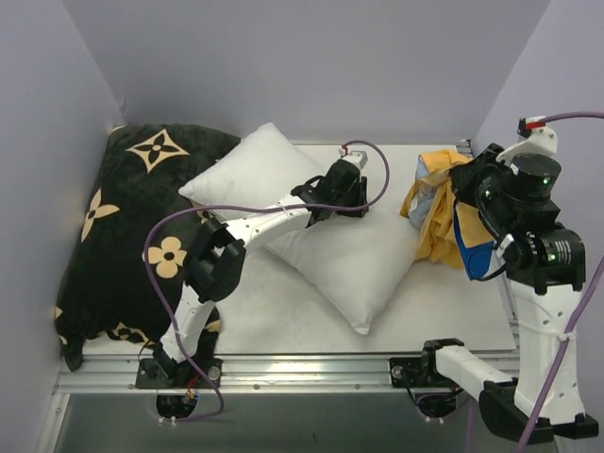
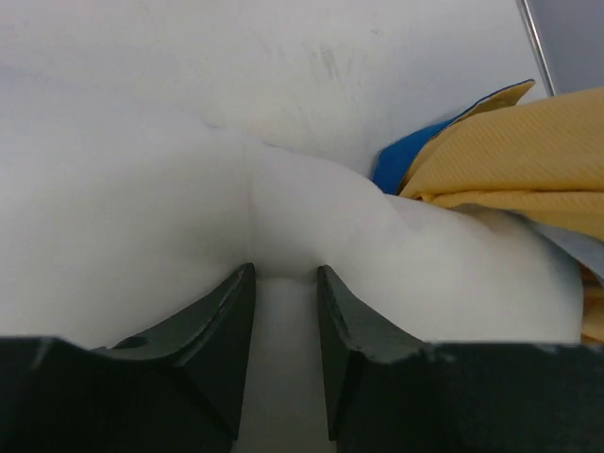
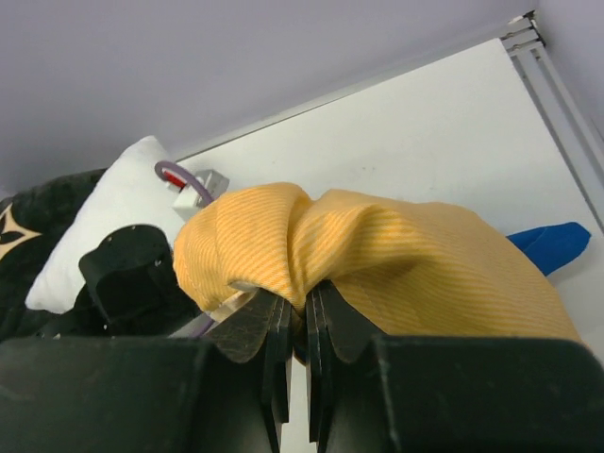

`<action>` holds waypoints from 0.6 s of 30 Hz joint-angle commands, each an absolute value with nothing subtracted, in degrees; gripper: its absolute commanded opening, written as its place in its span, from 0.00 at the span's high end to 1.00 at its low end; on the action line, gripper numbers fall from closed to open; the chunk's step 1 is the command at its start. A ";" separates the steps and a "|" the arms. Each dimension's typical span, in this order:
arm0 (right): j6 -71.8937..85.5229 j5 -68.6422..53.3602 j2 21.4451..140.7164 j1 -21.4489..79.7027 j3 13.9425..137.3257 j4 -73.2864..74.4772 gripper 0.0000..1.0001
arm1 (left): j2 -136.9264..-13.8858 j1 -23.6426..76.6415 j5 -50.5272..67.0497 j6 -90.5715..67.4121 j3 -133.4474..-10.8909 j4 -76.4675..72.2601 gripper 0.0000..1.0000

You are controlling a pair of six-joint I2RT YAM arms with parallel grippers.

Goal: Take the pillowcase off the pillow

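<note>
Right wrist: right gripper is clamping the pillowcase; left gripper (jaws narrowly parted) is closing on the pillow.

Your white table carries the pillow directly under your left end effector, which presses into it. The black cushion lies to that end effector's left, against the pillow's corner. The pillowcase bunches at your right end effector; you cannot tell whether it touches the table.

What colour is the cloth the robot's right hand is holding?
Mostly orange-yellow, with blue bits; the pillowcase shows best in the right wrist view.
</note>
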State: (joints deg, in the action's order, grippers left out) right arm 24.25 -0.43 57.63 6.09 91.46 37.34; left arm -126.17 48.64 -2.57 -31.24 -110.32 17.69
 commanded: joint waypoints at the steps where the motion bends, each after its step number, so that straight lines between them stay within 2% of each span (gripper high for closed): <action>1: 22.24 4.39 60.46 5.11 95.18 32.17 1.00 | -120.61 49.74 -1.31 -32.09 -103.22 20.74 0.61; 3: 22.06 6.15 62.83 3.79 97.89 32.87 1.00 | -118.31 50.01 -2.02 -31.64 -99.60 20.66 0.68; 10: 20.75 16.86 66.79 0.35 103.88 34.01 1.00 | -110.75 50.27 -0.62 -27.61 -87.55 20.74 0.70; 18: 19.86 17.49 68.99 0.17 104.33 32.35 1.00 | -106.35 50.10 2.71 -26.37 -80.42 19.86 0.72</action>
